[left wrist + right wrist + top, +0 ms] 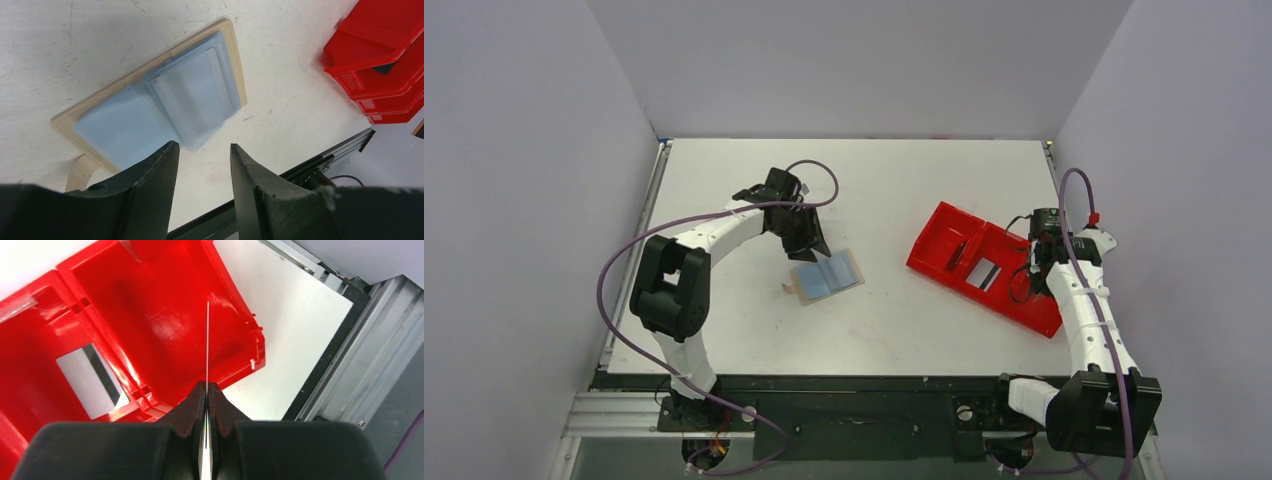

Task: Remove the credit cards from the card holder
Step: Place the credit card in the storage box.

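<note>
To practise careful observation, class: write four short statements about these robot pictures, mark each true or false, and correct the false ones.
1. The card holder lies open on the table. True.
2. The left jaws are shut on the card holder. False: they stand open, holding nothing.
3. The right jaws pinch a thin card, seen edge-on, over the red tray. True.
4. The red tray has no card lying in it. False: a second card lies flat in one compartment.
</note>
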Available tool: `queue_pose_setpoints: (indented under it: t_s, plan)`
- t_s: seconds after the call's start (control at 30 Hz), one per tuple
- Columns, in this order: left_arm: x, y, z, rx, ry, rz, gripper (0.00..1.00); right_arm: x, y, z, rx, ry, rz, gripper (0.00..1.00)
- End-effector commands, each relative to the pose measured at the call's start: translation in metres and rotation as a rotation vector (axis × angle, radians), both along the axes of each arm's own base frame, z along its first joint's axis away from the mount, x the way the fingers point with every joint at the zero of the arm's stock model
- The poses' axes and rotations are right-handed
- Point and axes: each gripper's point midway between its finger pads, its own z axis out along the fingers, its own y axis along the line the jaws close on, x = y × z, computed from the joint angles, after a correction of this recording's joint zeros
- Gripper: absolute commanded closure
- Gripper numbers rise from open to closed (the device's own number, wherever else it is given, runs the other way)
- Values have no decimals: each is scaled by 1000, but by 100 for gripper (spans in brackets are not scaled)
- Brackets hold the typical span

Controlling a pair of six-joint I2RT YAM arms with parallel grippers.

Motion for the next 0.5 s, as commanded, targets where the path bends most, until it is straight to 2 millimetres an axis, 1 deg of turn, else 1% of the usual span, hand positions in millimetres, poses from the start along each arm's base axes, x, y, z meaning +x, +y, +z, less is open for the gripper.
queue_pose_setpoints:
  t_s: [0.0,0.07,0.3,0.33,0.37,0.4,0.43,0.47]
  plan:
    - [1,-9,12,-41,-13,-25,60,-8,-12,-3,-72,25,-45,100]
    - [2,-8,14,-40,-19,-24,60,-4,-14,-7,-78,32,-30,100]
    - [1,-9,22,-51,-34,-25,60,19,-14,-23,-57,18,-12,99]
    - [1,-9,23,-50,-38,-24,60,21,-14,-26,-57,31,-10,97]
    - [1,-9,24,-51,-40,-23,60,23,-15,-27,-58,28,-11,91]
    - [1,-9,25,-53,-43,-23,60,24,-15,-29,-56,37,-9,87]
    - [2,-9,26,-54,-45,-24,60,27,-14,-30,-53,32,-6,77]
    - [2,-9,27,-56,-47,-24,60,28,-14,-30,-53,31,-3,72]
